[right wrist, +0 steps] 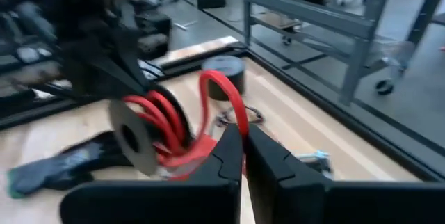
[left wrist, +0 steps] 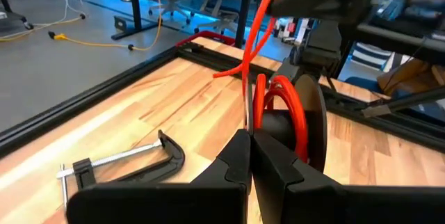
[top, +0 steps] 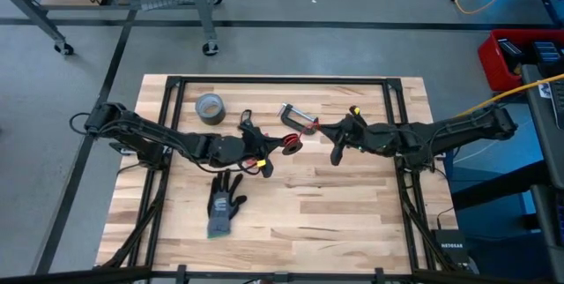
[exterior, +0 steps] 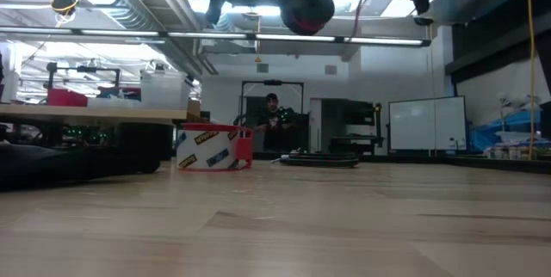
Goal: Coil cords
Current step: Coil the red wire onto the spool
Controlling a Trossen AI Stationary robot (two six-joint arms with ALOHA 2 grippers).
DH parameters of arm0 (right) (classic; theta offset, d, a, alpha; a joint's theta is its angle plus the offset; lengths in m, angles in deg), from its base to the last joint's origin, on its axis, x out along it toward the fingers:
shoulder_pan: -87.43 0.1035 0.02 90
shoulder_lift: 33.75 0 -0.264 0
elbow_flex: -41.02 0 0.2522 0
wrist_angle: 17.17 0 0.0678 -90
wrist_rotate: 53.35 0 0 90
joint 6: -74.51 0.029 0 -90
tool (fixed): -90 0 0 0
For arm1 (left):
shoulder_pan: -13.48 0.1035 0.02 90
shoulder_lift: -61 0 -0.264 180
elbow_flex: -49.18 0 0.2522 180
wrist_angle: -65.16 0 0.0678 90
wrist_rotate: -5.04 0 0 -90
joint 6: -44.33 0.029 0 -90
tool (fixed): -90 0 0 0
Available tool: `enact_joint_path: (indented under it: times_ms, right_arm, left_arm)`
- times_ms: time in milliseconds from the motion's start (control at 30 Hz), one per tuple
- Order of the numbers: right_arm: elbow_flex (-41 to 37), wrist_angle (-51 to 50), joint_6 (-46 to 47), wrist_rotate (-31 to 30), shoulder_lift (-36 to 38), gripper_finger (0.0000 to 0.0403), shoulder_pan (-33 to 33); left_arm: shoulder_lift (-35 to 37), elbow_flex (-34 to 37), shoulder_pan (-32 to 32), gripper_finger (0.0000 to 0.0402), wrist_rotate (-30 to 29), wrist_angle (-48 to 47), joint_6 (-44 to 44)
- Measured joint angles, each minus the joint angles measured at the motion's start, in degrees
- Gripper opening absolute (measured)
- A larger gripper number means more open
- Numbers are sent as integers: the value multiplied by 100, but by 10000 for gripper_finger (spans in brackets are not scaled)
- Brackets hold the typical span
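A dark spool (left wrist: 316,116) wound with the red cord (left wrist: 279,102) hangs in the air over the table's middle (top: 291,143). It shows at the top of the low view (exterior: 308,3), clear of the wood. My left gripper (left wrist: 250,144) comes from the table's left and is shut on the spool. My right gripper (right wrist: 242,137) comes from the right and is shut on the cord's loose run (right wrist: 221,88), which arcs off the spool. My left gripper pinches a thin dark edge of the spool (left wrist: 248,109), seemingly a flange seen edge-on, between its two fingers. It comes roughly level from the table's left. The spool is lifted clear of the table. My right gripper pinches the red cord's loose run (right wrist: 236,121) between its two fingertips, a short way from the spool. The fingers come roughly level from the table's right. The cord curves slackly up out of the coil (right wrist: 161,121) and down into the fingers.
A grey duct-tape roll (top: 210,106) lies far left of the spool and a metal C-clamp (top: 298,116) just beyond it. A dark glove (top: 225,205) lies toward the near edge. A red-edged tape ring (exterior: 215,148) stands in the low view.
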Motion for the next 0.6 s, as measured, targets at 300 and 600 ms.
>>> enact_joint_path:
  times_ms: [300,600]
  right_arm:
    - [2,681,289,784,-335,9,0]
    - [0,614,684,1428,-333,9,0]
  left_arm:
    - [-253,0,187,0,-192,-2,-128]
    - [-314,0,427,0,-308,23,-113]
